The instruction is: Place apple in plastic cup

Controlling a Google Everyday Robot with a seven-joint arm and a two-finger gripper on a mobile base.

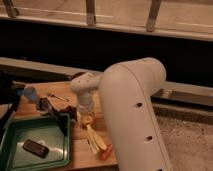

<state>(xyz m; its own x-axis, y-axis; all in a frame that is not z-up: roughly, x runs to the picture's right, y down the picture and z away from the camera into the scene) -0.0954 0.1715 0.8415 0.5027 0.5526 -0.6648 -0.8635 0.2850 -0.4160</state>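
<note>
My gripper (84, 114) hangs low over the wooden table (61, 91), its white wrist pointing straight down, right above the small round pale-yellow apple (87, 120). The apple lies on the wood just off the right-hand corner of the flat green plastic tray (11, 134). It reads as round from here, so it has no long axis to speak of, and I cannot tell where its stem points. My gripper is partly closed and still closing, but I cannot tell whether it is pinching the apple, because my own wrist covers that spot. Nor can I tell whether I am touching the fruit.

The small light-blue translucent plastic cup (29, 93) stands well apart, at the far left of the table, beyond the tray's back edge.

There is little room here. The tray is close on one side. The long yellow banana (95, 140) lies just beside the apple, slanting toward the table's near edge. My bulky white upper arm (135, 115) fills the other side. A dark flat object (35, 148) rests inside the tray.
</note>
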